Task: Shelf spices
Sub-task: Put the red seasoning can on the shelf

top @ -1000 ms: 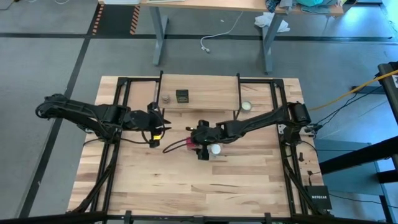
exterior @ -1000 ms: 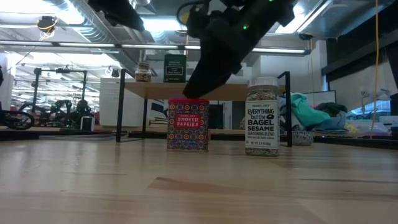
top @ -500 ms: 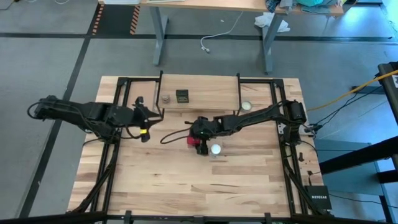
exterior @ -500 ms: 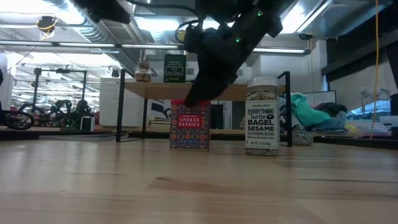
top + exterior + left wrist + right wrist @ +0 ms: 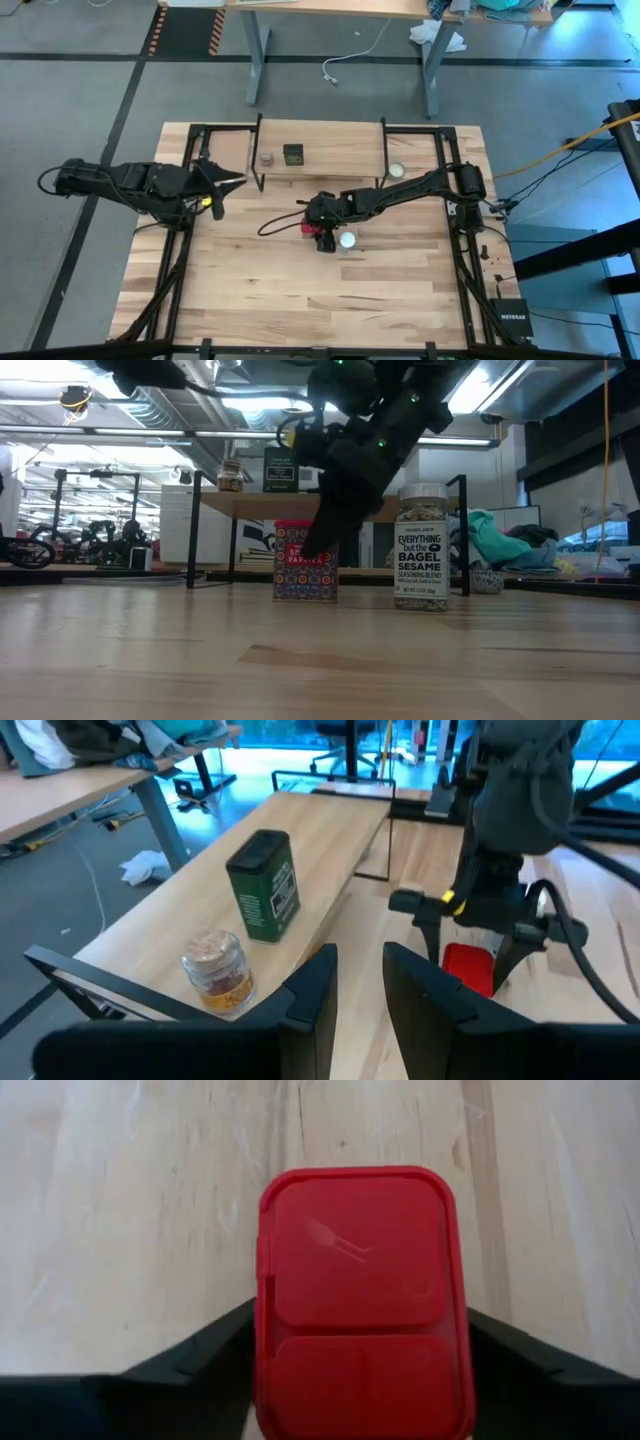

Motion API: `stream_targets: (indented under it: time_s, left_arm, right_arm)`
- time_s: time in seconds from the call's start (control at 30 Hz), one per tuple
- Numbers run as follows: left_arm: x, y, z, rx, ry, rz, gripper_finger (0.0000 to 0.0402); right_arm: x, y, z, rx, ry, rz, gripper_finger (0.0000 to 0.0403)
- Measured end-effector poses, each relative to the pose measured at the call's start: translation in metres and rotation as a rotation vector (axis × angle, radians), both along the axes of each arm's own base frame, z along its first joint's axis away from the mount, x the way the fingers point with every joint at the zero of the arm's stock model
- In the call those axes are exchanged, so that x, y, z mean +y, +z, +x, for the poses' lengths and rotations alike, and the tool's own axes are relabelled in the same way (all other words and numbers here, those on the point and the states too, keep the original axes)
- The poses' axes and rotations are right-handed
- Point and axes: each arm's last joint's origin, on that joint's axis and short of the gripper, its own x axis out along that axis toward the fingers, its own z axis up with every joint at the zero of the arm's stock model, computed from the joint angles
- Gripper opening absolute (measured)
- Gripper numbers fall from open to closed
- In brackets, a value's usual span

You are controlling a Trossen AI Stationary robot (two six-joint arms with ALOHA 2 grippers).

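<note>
The right gripper straddles the red box on the table, its fingers apart on either side, with the white-lidded jar just beside. Behind, the shelf carries the round jar and dark tin, clearest from the left wrist. The left gripper, fingers nearly closed on nothing, hangs beside the shelf.

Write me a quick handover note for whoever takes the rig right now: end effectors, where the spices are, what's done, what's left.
Right end effector: fingers either side of the red paprika box, not visibly clamped; box stands on the table.
Left end effector: holding nothing, fingers nearly together, near the shelf's left end.
Done: small round jar and dark green tin are on the shelf.
Left: shelve the red box, then the white-lidded bagel seasoning jar beside it on the table.
</note>
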Motion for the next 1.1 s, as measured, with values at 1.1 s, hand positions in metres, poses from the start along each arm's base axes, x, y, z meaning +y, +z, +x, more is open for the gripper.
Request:
stream_targets:
  time_s: [1.1]
  left_arm:
    - [0.002, -0.001, -0.011, -0.007, 0.014, -0.037, 0.0076]
  right_arm:
    - [-0.054, 0.188, 0.001, 0.083, -0.039, -0.332, 0.0212]
